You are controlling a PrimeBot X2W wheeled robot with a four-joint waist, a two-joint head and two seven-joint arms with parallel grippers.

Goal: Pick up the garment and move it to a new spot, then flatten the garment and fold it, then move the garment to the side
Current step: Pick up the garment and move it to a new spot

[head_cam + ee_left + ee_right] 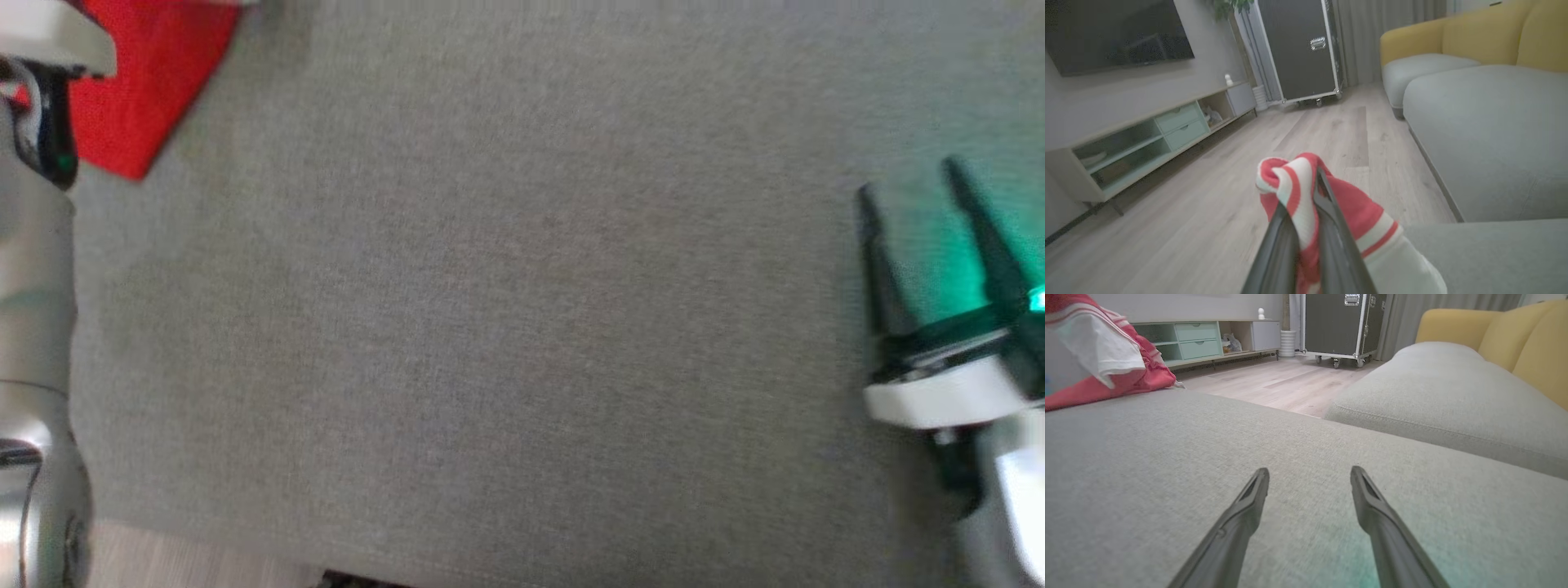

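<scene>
Left side first: my left hand (1302, 204) is clamping shut on a bunched fold of the garment (1290, 183), a red knit with white bands. The cloth is wadding up between and over the two fingers. The garment is sitting at the far left end of the grey sofa cushion (522, 327), near its edge above the wood floor (1310, 122). From the right wrist view its lower folds seem to be resting on the cushion while the upper part is rising toward my left hand; I cannot tell how much is clear of the surface. Handling judgement: light, soft, fully limp, neither fragile nor slippery. It is going to sag and drape from a single pinch point, and this bunched grip is probably catching several layers at once. For flattening I am expecting to want a hem, shoulder or sleeve edge in each hand rather than a mid-cloth wad. The middle stretch of the cushion is offering room for the new spot. Right side: my right hand (906, 180) is hovering low over the cushion, fingers spread wide apart, holding nothing and touching nothing that I can see.
</scene>
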